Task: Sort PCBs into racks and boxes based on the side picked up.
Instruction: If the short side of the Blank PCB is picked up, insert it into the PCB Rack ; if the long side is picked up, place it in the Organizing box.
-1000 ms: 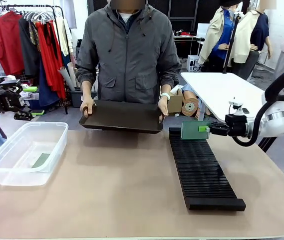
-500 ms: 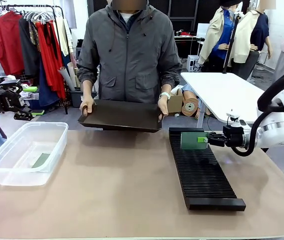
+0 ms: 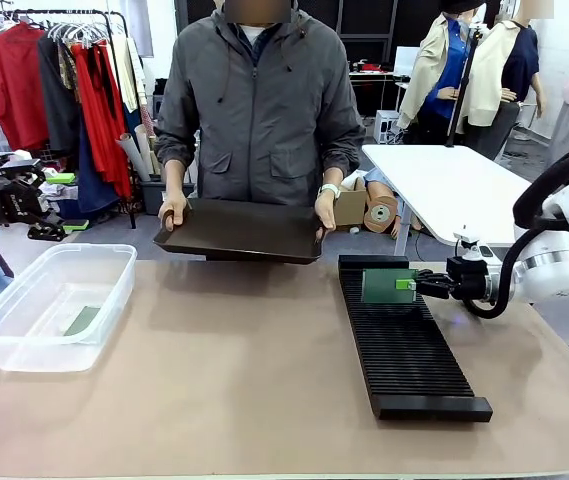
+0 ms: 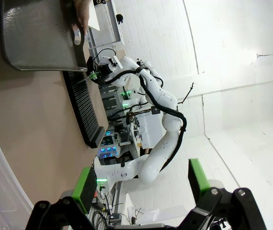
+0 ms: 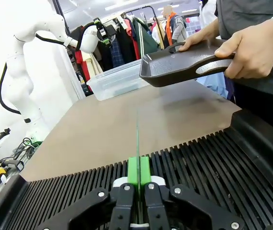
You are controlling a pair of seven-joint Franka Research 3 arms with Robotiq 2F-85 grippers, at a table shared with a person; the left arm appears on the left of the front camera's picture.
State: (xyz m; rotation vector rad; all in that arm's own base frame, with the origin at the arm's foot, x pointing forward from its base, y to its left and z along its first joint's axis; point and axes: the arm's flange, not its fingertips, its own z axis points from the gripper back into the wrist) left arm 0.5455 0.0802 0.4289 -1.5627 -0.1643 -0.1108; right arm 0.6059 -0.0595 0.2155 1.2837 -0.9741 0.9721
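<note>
A thin, stiff green circuit board (image 3: 388,286) is pinched edge-on by the right gripper (image 5: 138,179) above the black slotted rack (image 3: 404,345); judged light, scratch-prone, best held by edges. The left gripper's (image 4: 143,184) fingers are spread.

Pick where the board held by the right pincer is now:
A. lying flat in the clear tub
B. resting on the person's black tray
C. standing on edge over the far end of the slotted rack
C: the right pincer holds the PCB upright over the rack's far slots.

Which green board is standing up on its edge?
The PCB held by the right gripper over the rack. The other PCB lies flat in the clear box.
</note>
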